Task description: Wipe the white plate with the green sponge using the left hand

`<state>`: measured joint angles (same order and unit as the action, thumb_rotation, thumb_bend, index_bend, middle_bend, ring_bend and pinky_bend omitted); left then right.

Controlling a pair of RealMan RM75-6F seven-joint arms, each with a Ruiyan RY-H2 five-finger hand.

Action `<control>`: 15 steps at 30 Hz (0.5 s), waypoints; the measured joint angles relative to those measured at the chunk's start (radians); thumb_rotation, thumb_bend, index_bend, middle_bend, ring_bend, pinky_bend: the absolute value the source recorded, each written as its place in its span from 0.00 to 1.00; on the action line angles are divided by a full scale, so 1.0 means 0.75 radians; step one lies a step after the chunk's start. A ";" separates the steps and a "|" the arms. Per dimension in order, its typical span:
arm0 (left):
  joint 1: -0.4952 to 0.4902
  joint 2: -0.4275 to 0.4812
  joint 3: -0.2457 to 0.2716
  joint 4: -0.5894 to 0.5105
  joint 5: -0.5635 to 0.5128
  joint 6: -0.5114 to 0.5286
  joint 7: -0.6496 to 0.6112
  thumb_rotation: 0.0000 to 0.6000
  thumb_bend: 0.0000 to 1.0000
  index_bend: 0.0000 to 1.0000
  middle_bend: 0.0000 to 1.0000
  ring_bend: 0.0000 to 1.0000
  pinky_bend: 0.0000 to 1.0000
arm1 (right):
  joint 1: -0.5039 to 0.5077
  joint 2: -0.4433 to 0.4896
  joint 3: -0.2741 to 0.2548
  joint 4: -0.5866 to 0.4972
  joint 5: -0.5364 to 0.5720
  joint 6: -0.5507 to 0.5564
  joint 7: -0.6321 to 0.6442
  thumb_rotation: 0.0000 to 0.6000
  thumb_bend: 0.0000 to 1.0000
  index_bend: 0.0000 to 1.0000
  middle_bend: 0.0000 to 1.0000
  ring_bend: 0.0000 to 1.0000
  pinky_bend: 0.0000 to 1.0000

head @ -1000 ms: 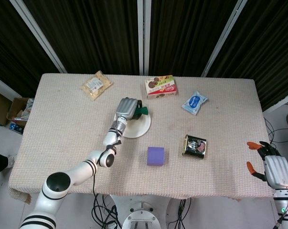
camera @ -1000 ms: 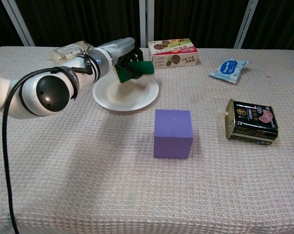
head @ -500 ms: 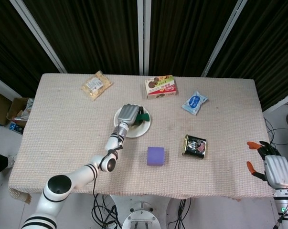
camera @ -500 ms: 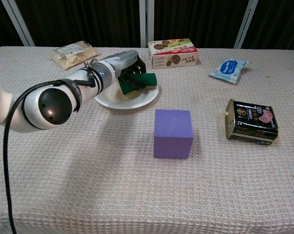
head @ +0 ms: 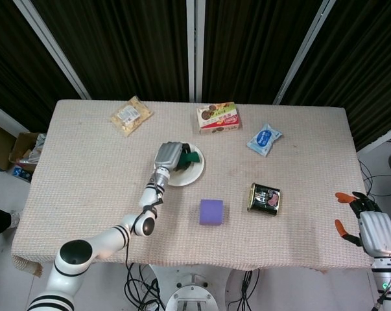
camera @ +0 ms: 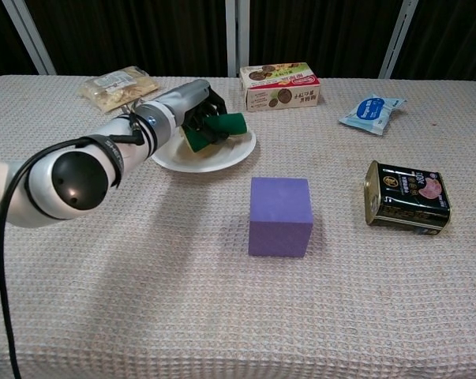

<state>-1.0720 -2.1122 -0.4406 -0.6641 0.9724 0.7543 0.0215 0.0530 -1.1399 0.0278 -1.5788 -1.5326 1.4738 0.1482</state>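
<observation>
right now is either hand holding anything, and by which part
The left hand grips the sponge around its middle, the far end sticking out over the plate. The right hand holds nothing, off the table's edge.

The left hand (head: 167, 155) holds the green sponge (head: 191, 157) over the white plate (head: 194, 172) on the table (head: 85, 168). Near the plate are a purple block (head: 211, 211) and a dark tin (head: 264, 198). The right hand (head: 370, 228) is beside the table's edge, its fingers apart.
</observation>
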 measured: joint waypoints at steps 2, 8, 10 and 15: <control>0.018 0.025 0.009 -0.054 0.038 0.044 -0.022 1.00 0.37 0.55 0.58 0.41 0.32 | -0.001 -0.001 -0.001 0.000 -0.006 0.006 0.001 1.00 0.26 0.25 0.30 0.16 0.24; 0.086 0.065 0.082 -0.152 0.153 0.167 -0.047 1.00 0.37 0.55 0.58 0.41 0.31 | -0.006 -0.003 -0.004 0.004 -0.019 0.019 0.009 1.00 0.26 0.25 0.30 0.16 0.24; 0.097 0.055 0.116 -0.136 0.188 0.188 -0.047 1.00 0.37 0.55 0.58 0.40 0.28 | -0.007 -0.004 -0.006 0.006 -0.022 0.022 0.013 1.00 0.26 0.25 0.30 0.16 0.24; 0.107 0.000 0.164 -0.039 0.257 0.231 -0.061 1.00 0.37 0.55 0.58 0.38 0.21 | -0.011 -0.007 -0.007 0.010 -0.028 0.031 0.018 1.00 0.26 0.25 0.30 0.16 0.24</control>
<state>-0.9916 -2.1118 -0.3176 -0.6932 1.1649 0.9276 -0.0246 0.0444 -1.1448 0.0225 -1.5711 -1.5535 1.4974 0.1614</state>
